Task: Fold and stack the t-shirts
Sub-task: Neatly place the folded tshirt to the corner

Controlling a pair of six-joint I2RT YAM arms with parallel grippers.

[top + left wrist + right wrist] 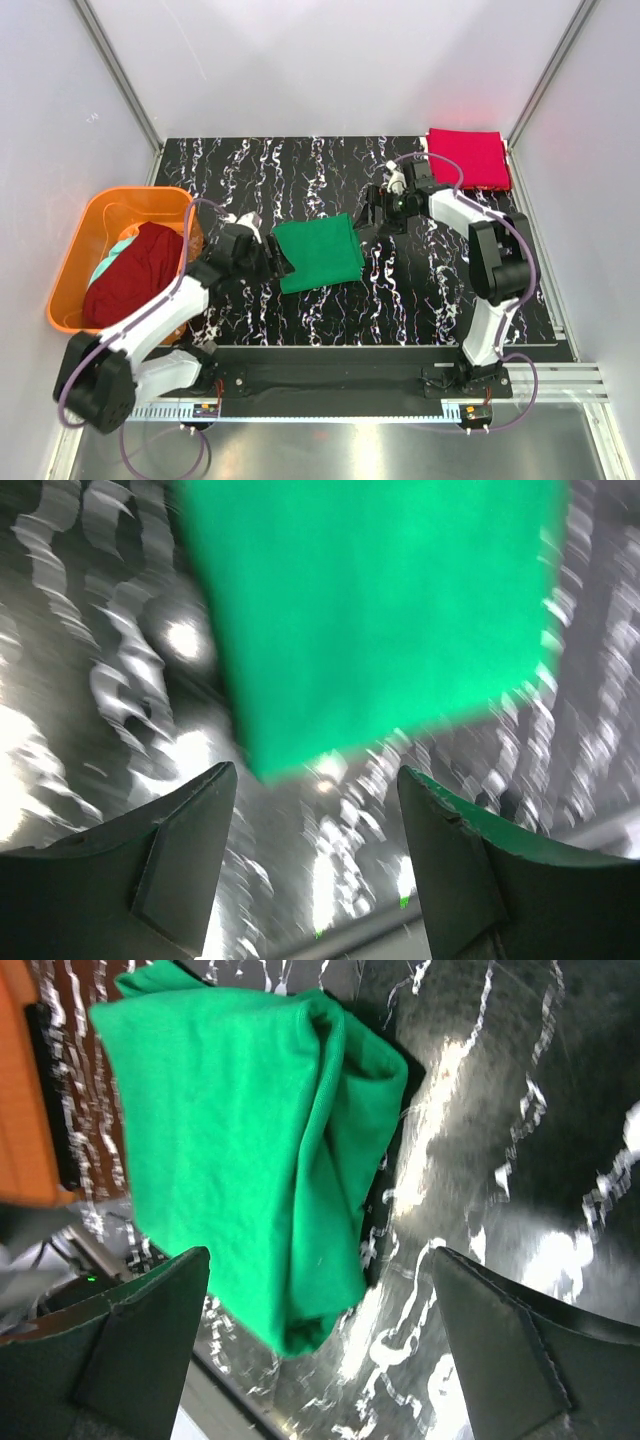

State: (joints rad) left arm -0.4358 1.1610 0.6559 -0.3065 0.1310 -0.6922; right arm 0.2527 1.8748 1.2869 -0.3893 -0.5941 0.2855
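A folded kelly green t-shirt (318, 253) lies flat in the middle of the black marbled table. My left gripper (272, 256) sits at its left edge, jaws open, with the shirt's corner (370, 610) just ahead of the fingertips and nothing between them (315, 775). My right gripper (372, 214) hovers off the shirt's far right corner, wide open (320, 1255), over the bare table just right of the shirt (250, 1130). A folded crimson red t-shirt (468, 158) rests at the far right corner. A dark maroon t-shirt (135, 275) is heaped in the basket over a pale teal garment (118, 250).
An orange plastic basket (85, 235) stands at the table's left side, and its rim (20, 1110) shows in the right wrist view. White walls with metal rails enclose the table (300, 170). The arm bases sit on a rail along the near edge.
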